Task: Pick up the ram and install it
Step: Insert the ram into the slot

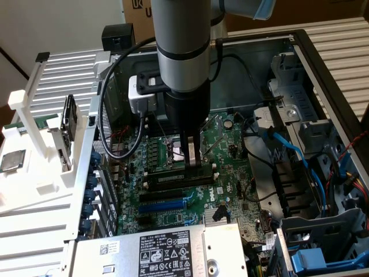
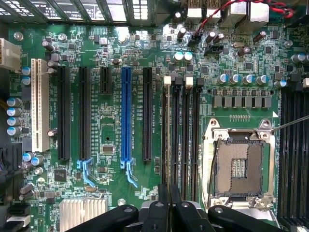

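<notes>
The ram (image 1: 180, 179) stands on edge along a black DIMM slot (image 2: 185, 135) beside the empty CPU socket (image 2: 240, 166). My gripper (image 1: 193, 163) is pinched on its top edge, fingers nearly together. I reckon this is the seating step. Pushing it home calls for straight-down pressure, with the stick square between the clips.

A plain pale wall (image 1: 57, 26) stands at the far side on the exterior view's left. Brown cardboard boxes (image 1: 323, 12) sit far back, above a white ribbed surface (image 1: 340, 40).
</notes>
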{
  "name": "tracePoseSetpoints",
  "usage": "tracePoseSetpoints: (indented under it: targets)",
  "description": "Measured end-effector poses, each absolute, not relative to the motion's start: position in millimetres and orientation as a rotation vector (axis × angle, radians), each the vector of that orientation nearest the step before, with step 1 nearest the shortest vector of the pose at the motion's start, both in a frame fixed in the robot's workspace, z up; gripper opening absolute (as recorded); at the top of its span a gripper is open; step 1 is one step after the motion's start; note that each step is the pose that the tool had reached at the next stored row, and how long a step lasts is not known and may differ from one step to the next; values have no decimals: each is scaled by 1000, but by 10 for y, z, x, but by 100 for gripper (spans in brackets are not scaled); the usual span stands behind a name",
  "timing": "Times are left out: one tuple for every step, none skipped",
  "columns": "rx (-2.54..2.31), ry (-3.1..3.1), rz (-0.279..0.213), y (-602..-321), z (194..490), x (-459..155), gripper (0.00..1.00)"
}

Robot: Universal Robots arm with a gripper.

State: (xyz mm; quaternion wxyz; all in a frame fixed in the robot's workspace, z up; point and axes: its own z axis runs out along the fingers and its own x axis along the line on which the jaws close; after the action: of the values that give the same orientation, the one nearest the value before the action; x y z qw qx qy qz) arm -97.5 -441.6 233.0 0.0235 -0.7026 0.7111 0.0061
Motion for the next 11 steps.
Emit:
tracePoseSetpoints:
  targets:
    - [-2175, 2201, 19, -4420, 2330, -974, 12]
    - [-2175, 2201, 19, -4423, 2329, -974, 12]
    - [-2175, 2201, 20, -4426, 2330, -974, 12]
    - [-2175, 2201, 20, -4427, 2330, -974, 12]
    - [-2174, 2201, 20, -4428, 2330, -974, 12]
    - [-2174, 2201, 20, -4431, 2330, -974, 12]
    - [-2174, 2200, 21, -4434, 2329, -974, 12]
    - [-2173, 2200, 22, -4437, 2328, -974, 12]
    - [-2173, 2199, 23, -4439, 2327, -974, 12]
    - [-2172, 2199, 24, -4441, 2324, -974, 12]
    - [-2172, 2199, 25, -4442, 2321, -974, 12]
